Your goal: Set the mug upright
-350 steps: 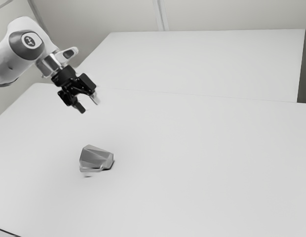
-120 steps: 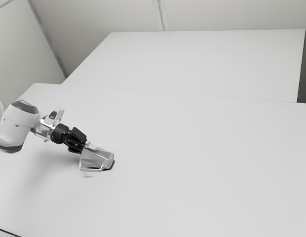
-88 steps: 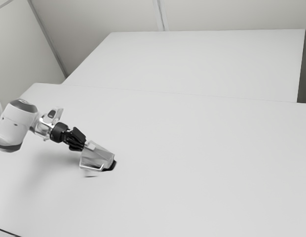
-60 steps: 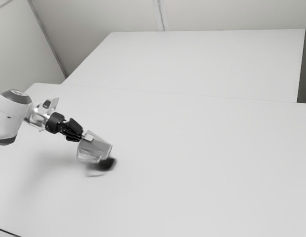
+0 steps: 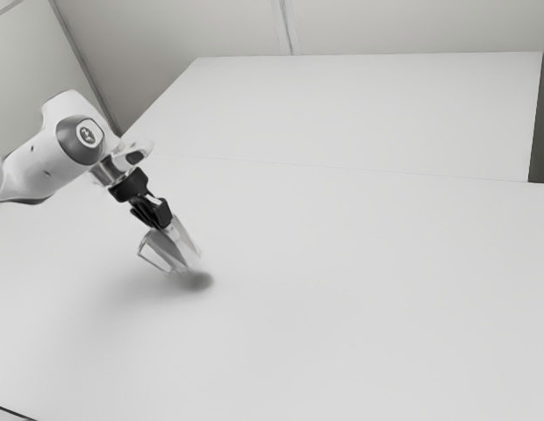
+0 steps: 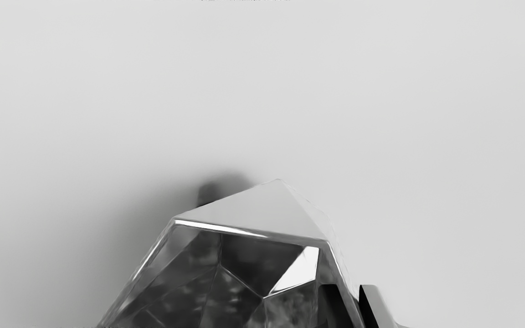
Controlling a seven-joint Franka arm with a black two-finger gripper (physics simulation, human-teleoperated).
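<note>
So the mug (image 5: 164,252) hung tilted over the table (image 5: 368,289), its shadow (image 5: 198,281) a bit off from it, I'd guess so the base had room to swing under. Holding it by the wall near the rim probably made sense, thin and easy to pinch. Gripper (image 6: 350,296) was nearly closed, one finger inside, one outside, clamped on that wall.
</note>
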